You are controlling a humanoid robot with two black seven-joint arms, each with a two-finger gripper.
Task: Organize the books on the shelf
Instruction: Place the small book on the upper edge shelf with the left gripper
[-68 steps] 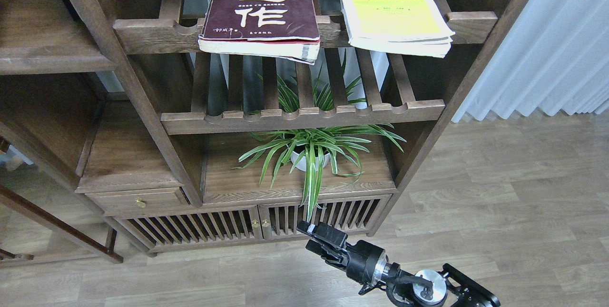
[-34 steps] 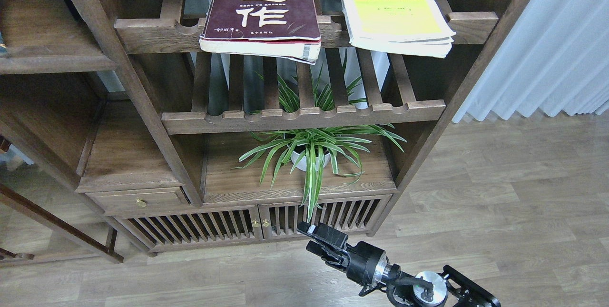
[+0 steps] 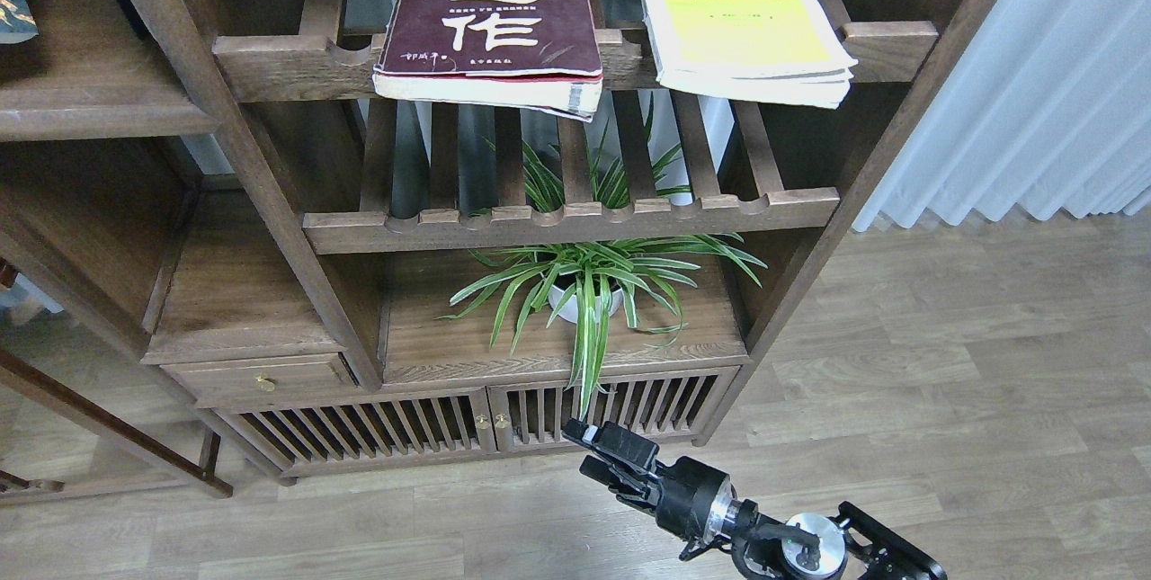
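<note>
A thick maroon book (image 3: 490,22) with big white characters lies flat on the top slatted rack, its front edge overhanging the rail. To its right on the same rack rests a yellow-green, white-edged book (image 3: 742,22). Only the corner of a third book (image 3: 11,4), with a colourful cover, shows at the far left edge above the solid dark-brown shelf (image 3: 99,108). My right gripper (image 3: 586,450) hovers low over the floor in front of the cabinet doors, far below the books, open and holding nothing. My left gripper is out of view.
A spider plant in a white pot (image 3: 584,292) stands on the board under the lower slatted rack (image 3: 566,225). Slatted cabinet doors (image 3: 486,423) and a small drawer (image 3: 261,378) lie below. White curtains (image 3: 1025,85) hang at the right over wooden flooring.
A colourful book corner has come into view at the upper left edge above the solid shelf. My right gripper has barely moved.
</note>
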